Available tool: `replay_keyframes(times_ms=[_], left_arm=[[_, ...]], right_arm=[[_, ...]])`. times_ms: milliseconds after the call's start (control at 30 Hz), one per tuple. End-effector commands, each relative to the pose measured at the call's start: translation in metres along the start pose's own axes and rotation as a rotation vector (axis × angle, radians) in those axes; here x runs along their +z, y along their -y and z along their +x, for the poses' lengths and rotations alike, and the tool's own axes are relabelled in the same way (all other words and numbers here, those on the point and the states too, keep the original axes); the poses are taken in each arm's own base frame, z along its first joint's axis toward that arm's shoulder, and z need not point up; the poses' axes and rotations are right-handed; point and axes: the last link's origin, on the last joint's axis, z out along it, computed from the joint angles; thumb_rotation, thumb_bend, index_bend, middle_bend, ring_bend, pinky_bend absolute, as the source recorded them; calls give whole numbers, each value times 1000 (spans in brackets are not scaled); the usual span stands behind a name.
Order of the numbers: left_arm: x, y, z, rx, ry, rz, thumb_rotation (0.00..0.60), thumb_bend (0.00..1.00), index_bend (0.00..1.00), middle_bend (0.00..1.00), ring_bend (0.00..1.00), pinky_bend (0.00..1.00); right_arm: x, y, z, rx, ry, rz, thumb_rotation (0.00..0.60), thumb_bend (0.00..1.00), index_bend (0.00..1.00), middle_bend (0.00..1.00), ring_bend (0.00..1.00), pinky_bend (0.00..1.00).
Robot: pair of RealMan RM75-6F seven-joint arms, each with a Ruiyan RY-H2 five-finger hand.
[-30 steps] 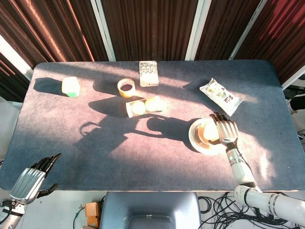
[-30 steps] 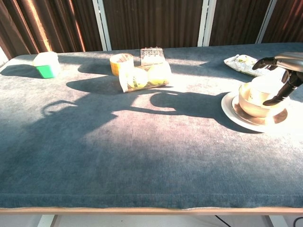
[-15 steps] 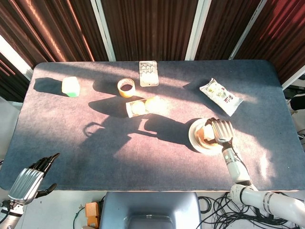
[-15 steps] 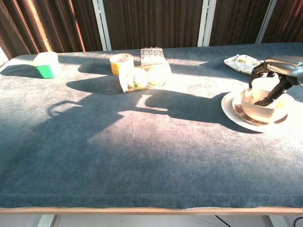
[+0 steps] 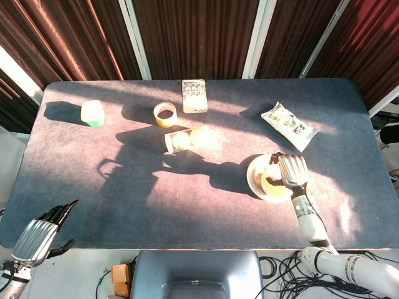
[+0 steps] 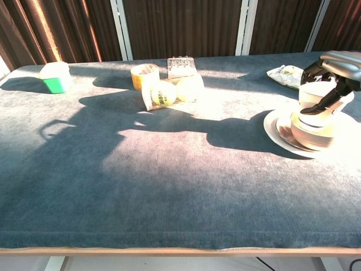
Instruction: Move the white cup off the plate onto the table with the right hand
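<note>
The white cup [image 6: 312, 95] hangs just above a tan bowl [image 6: 313, 124] that sits on the white plate [image 6: 274, 131] at the table's right side. My right hand [image 6: 336, 70] comes over the cup from the right and grips it, fingers curled round its rim and side. From the head view the right hand [image 5: 292, 169] covers most of the cup [image 5: 273, 168] over the plate [image 5: 254, 177]. My left hand [image 5: 38, 235] hangs off the near left corner of the table, fingers apart, holding nothing.
A snack packet [image 5: 288, 126] lies behind the plate. A pack of tennis balls [image 5: 190, 138], a tape roll [image 5: 165, 114] and a clear tray [image 5: 194, 95] sit at the back middle, a green box [image 5: 92, 113] at the far left. Long shadows cross the blue cloth.
My right hand has closed round the white cup and raised it a little out of the bowl. The left hand stays where it was.
</note>
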Motion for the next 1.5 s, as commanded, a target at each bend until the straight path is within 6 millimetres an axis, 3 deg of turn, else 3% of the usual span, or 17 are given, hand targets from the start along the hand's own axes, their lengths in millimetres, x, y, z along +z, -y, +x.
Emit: replay_keyframes(times_ms=[33,267,433,867,967,1100,1300,1400,1500], left_arm=[[0,0,0,1,1,0,600,225,17,183,199,466],[0,-1,-1,5,7,-1,600,225,17,183,199,467],[-1,1,1,-1,2,1,600,225,18,183,200,467],[-4,4,3,-16,-8,3,600,225,17,183,200,467],[-4,5,4,-20,-10,3,600,225,17,184,199,467],[-5,7,5,-26,-12,5,600,225,17,184,200,468],[-6,7,6,-30,-17,5,600,224,17,187,205,468],[-6,7,5,-26,-15,4,600,225,17,188,205,469],[-5,6,4,-23,-11,3,600,225,17,188,205,469]], right_arm=[[-8,11,8,54,-22,51,600,151,657,465,537,740],[-25,58,24,147,-35,225,600,151,648,465,537,740],[-24,88,23,164,-31,274,600,151,647,465,537,740],[-6,154,-44,190,136,352,600,151,608,464,525,740],[-7,162,-52,185,137,370,600,151,571,463,471,717],[-9,166,-57,175,142,381,600,150,463,388,322,647],[-9,161,-56,152,143,378,600,149,116,107,33,371],[-11,155,-49,153,123,384,600,124,6,6,0,258],[-18,146,-34,163,70,406,600,89,0,0,0,196]])
